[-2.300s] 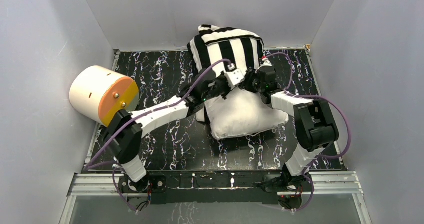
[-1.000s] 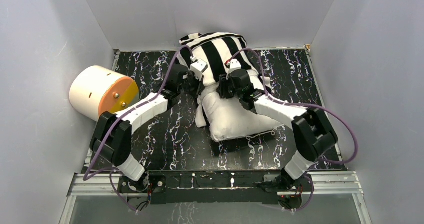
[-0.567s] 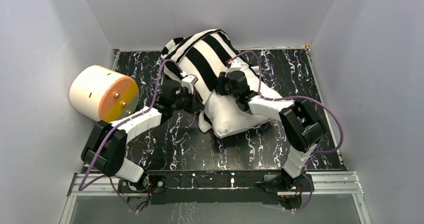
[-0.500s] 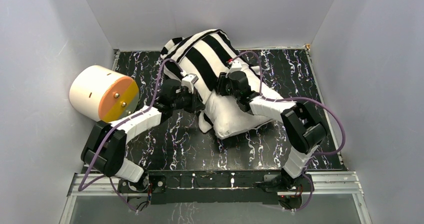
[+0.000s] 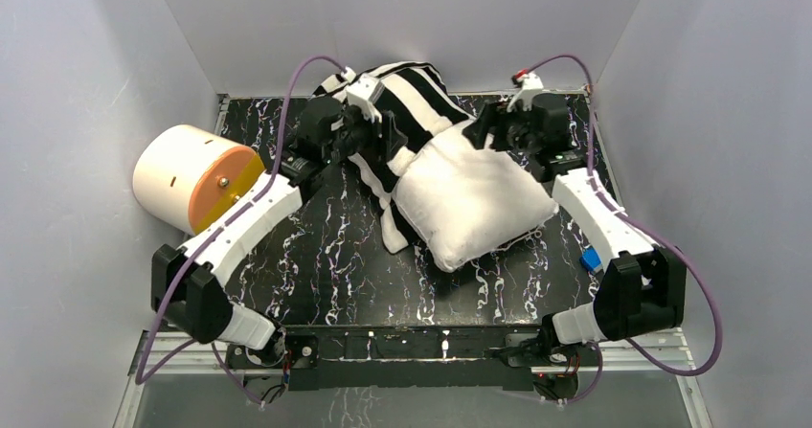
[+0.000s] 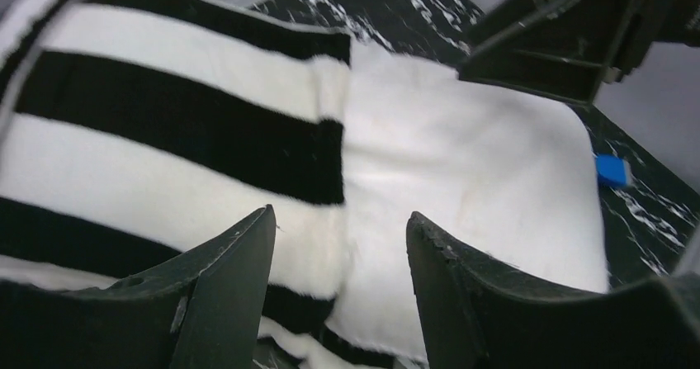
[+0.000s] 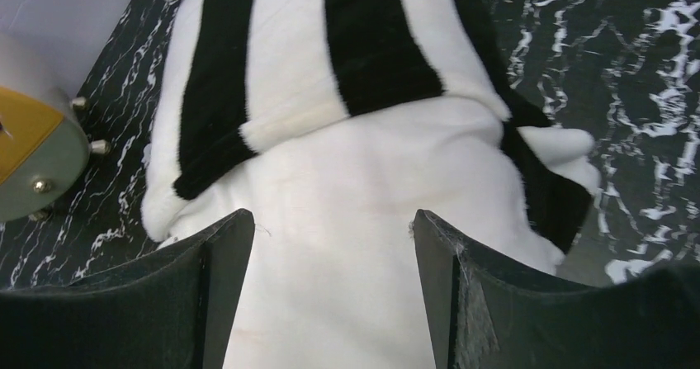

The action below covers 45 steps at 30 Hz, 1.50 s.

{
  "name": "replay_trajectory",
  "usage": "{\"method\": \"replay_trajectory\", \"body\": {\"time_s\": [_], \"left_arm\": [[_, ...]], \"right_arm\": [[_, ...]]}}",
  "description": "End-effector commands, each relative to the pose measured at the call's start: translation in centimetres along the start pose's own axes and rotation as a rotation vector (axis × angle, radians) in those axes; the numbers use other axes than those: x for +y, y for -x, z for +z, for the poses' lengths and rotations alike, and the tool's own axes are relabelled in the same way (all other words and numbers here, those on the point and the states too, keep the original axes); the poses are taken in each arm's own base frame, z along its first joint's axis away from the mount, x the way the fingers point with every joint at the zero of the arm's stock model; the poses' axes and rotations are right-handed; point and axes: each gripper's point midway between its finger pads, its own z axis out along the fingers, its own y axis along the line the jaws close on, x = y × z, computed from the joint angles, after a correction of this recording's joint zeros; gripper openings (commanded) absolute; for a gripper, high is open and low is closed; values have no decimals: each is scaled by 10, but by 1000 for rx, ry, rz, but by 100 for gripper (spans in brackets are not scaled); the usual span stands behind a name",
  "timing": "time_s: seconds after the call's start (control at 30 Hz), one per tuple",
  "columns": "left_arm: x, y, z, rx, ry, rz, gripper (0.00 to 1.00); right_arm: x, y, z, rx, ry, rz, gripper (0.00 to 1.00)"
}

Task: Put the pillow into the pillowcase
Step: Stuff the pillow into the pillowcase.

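Note:
The white pillow (image 5: 471, 201) lies slanted across the middle of the black marbled table (image 5: 316, 256). Only its far-left end sits inside the black-and-white striped pillowcase (image 5: 414, 88), which is bunched against the back wall. My left gripper (image 5: 375, 131) hangs open just above the pillowcase's open edge (image 6: 326, 138), where stripes meet pillow (image 6: 470, 171). Nothing is between the left fingers (image 6: 235, 262). My right gripper (image 5: 482, 133) is open too, over the pillow's far end (image 7: 347, 253) and facing the pillowcase (image 7: 371, 47). It holds nothing.
A cream cylinder with an orange face (image 5: 196, 179) stands against the left wall and also shows in the right wrist view (image 7: 33, 150). A small blue object (image 5: 592, 258) lies on the table beside the right arm. Grey walls enclose three sides.
Both grippers have let go of the fabric and opened. Both arms lifted back toward the rear wall, the right one swinging right. The pillow settled rightward with more white showing.

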Motion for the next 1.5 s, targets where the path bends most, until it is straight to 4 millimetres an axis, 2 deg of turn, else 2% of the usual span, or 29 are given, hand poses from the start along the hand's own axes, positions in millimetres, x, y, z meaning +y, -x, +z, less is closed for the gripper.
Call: {"method": "replay_trajectory", "body": {"time_s": [0.0, 0.07, 0.17, 0.23, 0.37, 0.43, 0.47, 0.53, 0.6, 0.63, 0.7, 0.8, 0.87, 0.9, 0.97, 1.0, 1.03, 1.13, 1.23, 1.3, 1.37, 1.47], "left_arm": [[23, 29, 35, -48, 97, 139, 60], [19, 38, 56, -70, 85, 211, 62], [11, 36, 95, -83, 75, 287, 64], [6, 32, 122, -83, 83, 331, 65], [8, 32, 173, -115, 108, 341, 68], [12, 28, 199, -114, 117, 351, 68], [20, 23, 210, -103, 156, 363, 67], [29, 11, 231, -69, 176, 393, 63], [26, 1, 243, -47, 148, 417, 37], [19, 3, 244, -50, 125, 421, 24], [-14, 12, 238, -81, 48, 434, 2], [-85, 42, 212, -166, -107, 436, 0], [-145, 74, 177, -264, -267, 371, 0], [-167, 78, 164, -289, -340, 318, 0], [-191, 82, 142, -321, -451, 180, 0], [-192, 73, 138, -309, -470, 123, 0], [-185, 54, 142, -277, -450, 89, 0], [-135, -24, 161, -146, -282, 37, 0], [-89, -66, 167, -51, -138, 27, 1], [-77, -72, 168, 19, -77, 79, 22], [-78, -60, 160, 39, -69, 121, 42], [-94, -31, 138, 24, -85, 157, 54]], "right_arm": [[-28, 18, -13, 6, 37, 63, 78], [-47, 13, -6, 31, 50, 119, 74], [-70, 5, 10, 46, 61, 160, 69], [-83, -4, 28, 58, 76, 179, 64], [-86, -23, 64, 110, 215, 228, 50], [-81, -32, 74, 139, 280, 254, 42], [-77, -35, 76, 137, 303, 252, 36], [-69, -38, 77, 117, 319, 231, 27], [-60, -41, 80, 112, 335, 200, 23], [-56, -45, 83, 123, 343, 201, 21], [-49, -50, 90, 128, 370, 209, 16], [-41, -46, 101, 95, 386, 231, 9], [-37, -37, 108, 65, 380, 258, 6], [-37, -32, 112, 48, 368, 273, 4], [-36, -27, 122, 26, 343, 298, 2], [-37, -28, 127, 21, 326, 321, 2], [-37, -32, 130, 16, 314, 342, 2], [-42, -46, 137, 11, 282, 397, 1], [-50, -58, 136, 53, 242, 398, 4], [-56, -55, 129, 76, 193, 364, 13], [-63, -52, 116, 112, 132, 335, 22], [-78, -35, 89, 109, 36, 313, 39]]}}
